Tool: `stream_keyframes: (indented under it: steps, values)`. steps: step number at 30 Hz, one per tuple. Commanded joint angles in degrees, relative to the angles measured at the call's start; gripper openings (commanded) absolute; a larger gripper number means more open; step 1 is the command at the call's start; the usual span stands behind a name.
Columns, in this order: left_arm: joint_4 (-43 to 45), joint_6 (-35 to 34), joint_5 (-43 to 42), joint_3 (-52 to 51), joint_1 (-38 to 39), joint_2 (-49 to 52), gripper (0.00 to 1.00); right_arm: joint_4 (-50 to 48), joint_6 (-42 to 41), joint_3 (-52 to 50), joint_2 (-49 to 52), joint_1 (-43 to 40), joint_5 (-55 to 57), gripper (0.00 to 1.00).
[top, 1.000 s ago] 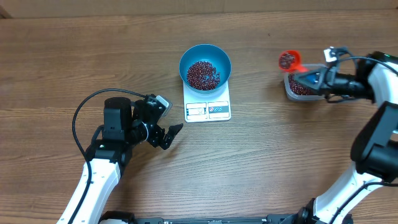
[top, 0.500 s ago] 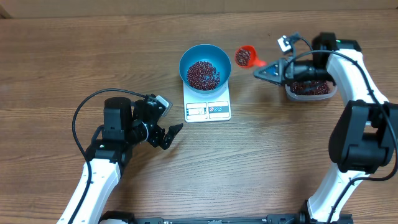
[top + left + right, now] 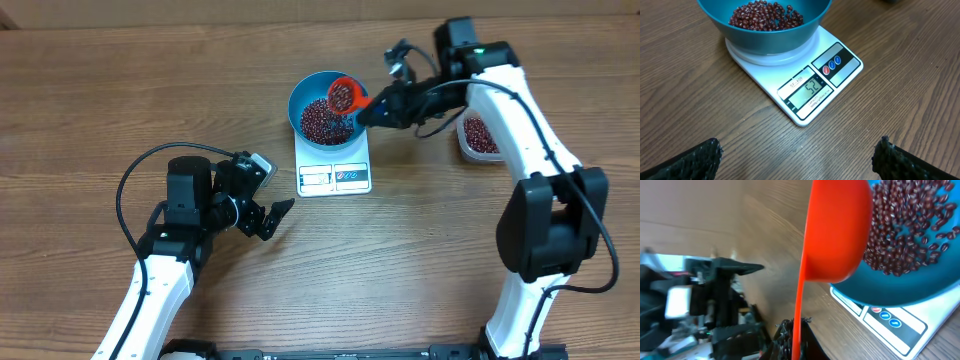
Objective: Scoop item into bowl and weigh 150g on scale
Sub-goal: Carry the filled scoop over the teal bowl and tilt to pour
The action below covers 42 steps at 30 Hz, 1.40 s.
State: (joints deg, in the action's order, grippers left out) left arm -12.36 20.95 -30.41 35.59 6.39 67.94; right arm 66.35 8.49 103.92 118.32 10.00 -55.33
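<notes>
1 wood-grain table (image 3: 430, 250) bears scale (image 3: 334, 177)

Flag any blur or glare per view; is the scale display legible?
Overhead: even light, sharp, no glare on the bowl. Left wrist: scale display crisp and legible. Right wrist: scoop close-up, flat saturated orange; beans sharp; background at left blurred.

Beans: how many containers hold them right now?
3: the teal bowl on the scale, the red scoop over it in the right hand, the clear tub partly hidden behind that arm.
</notes>
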Motion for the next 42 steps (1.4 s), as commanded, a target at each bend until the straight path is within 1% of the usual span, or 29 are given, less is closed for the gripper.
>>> stream_keyframes:
  steps: [1,6,10,15,27,37,42]
  values:
    - [0.15,-0.61,-0.48,0.15,0.48,0.2,1.0,-1.03,-4.24,1.95,0.31,2.1,8.15,0.04]
    - [0.15,-0.61,-0.48,0.15,0.48,0.2,1.0,-2.08,-4.26,1.97,0.31,5.16,13.14,0.04]
    - [0.15,-0.61,-0.48,0.15,0.48,0.2,1.0,-3.52,-6.84,1.97,0.31,7.48,18.53,0.04]
    - [0.15,-0.61,-0.48,0.15,0.48,0.2,1.0,-4.63,-7.26,2.62,0.31,9.79,22.51,0.04]
    - [0.15,-0.61,-0.48,0.15,0.48,0.2,1.0,-0.17,-7.23,9.7,0.31,15.23,42.1,0.04]
    - [0.15,-0.61,-0.48,0.15,0.48,0.2,0.99,0.83,-7.21,10.23,0.31,19.1,53.11,0.04]
    - [0.17,-0.61,-0.48,0.15,0.48,0.2,1.0,0.81,-7.21,10.23,0.31,21.92,60.76,0.04]
